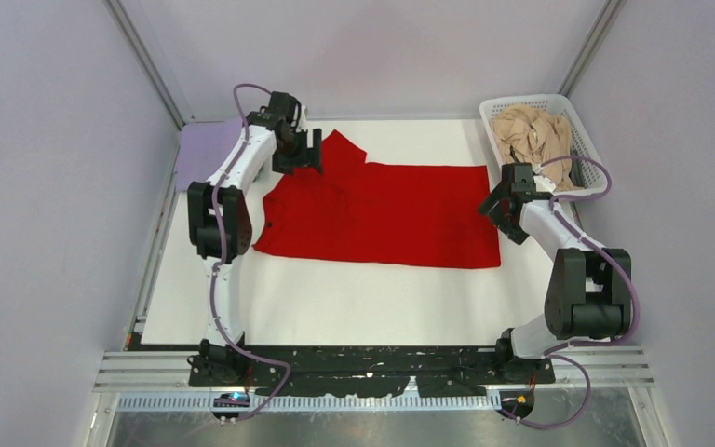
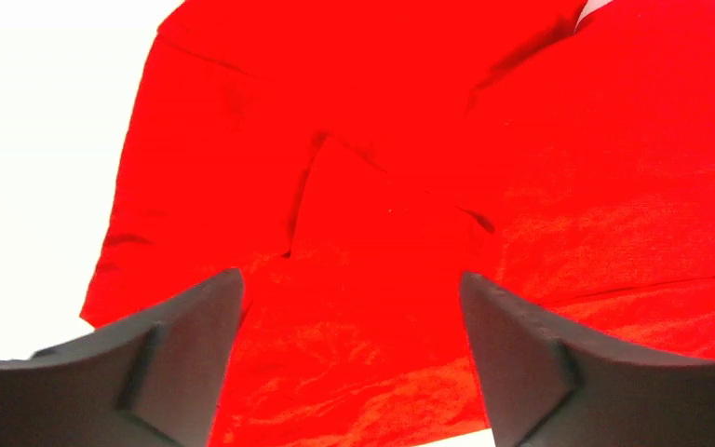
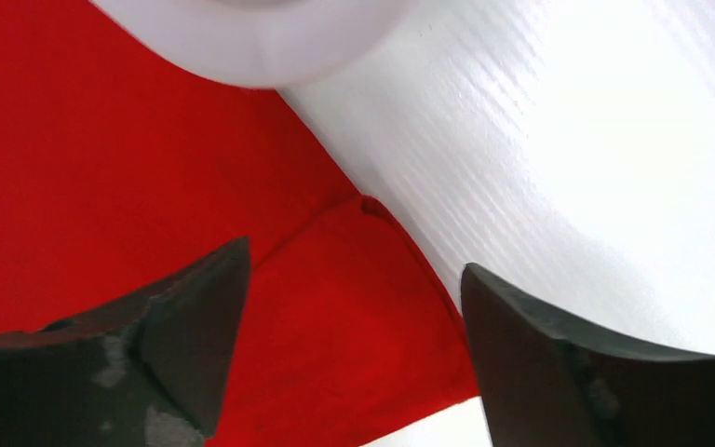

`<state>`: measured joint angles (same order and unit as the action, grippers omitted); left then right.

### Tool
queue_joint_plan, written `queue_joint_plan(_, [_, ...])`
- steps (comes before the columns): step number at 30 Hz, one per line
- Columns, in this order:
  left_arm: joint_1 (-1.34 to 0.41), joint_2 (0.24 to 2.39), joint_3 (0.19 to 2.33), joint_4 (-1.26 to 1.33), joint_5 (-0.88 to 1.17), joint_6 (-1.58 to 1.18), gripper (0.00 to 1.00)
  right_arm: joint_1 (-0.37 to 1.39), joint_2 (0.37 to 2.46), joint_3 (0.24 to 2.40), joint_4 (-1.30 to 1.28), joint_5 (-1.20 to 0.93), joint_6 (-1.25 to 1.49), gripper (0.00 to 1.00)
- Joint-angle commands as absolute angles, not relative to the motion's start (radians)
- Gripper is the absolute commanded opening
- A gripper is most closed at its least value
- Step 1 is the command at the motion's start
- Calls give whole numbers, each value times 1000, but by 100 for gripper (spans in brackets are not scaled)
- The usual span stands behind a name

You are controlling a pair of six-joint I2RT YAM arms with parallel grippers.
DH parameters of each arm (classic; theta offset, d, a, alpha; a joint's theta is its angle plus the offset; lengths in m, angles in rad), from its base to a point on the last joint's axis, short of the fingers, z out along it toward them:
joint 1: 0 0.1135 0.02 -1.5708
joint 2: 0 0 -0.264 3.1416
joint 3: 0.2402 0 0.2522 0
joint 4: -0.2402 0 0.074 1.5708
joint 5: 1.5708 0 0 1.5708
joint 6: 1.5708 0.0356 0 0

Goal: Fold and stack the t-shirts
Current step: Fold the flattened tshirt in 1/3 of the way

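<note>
A bright red t-shirt (image 1: 382, 214) lies spread flat across the middle of the table, folded lengthwise, one sleeve pointing to the far left. My left gripper (image 1: 303, 149) hovers over that sleeve end, open, only red cloth (image 2: 382, 233) showing below its jaws. Over the shirt's right edge my right gripper (image 1: 495, 200) stands open above a folded red corner (image 3: 354, 307). A lavender t-shirt (image 1: 209, 144) lies folded at the far left corner. A beige t-shirt (image 1: 531, 135) is bunched in the basket.
A white lattice basket (image 1: 586, 140) stands at the far right corner, close to my right arm. Grey walls close in both sides. The white table surface (image 1: 354, 303) runs bare in front of the red shirt.
</note>
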<state>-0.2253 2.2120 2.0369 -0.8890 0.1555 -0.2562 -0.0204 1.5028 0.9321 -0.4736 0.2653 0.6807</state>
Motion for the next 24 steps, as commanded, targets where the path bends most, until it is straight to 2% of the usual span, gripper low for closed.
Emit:
queue_joint_plan(1, [-218,2143,2069,-943,158,-288,99,-19,1431,992,-425,331,669,99])
queue_joint_plan(5, [-218,1941,1790,-805,256,-338,100,-1,1344,919,-381,244,616,95])
queue_joint_plan(10, [-218,1779,1418,-521,401,-445,100,129,1323,816,-259,102,565,95])
queue_joint_plan(13, [-218,1812,1383,-559,351,-450,100,192,1410,819,-203,42,546,95])
queue_joint_plan(19, [-185,1870,1285,-555,313,-473,100,229,1561,848,-197,63,544,95])
queue_joint_plan(24, [-179,1841,1168,-548,281,-486,100,231,1577,791,-239,57,550,95])
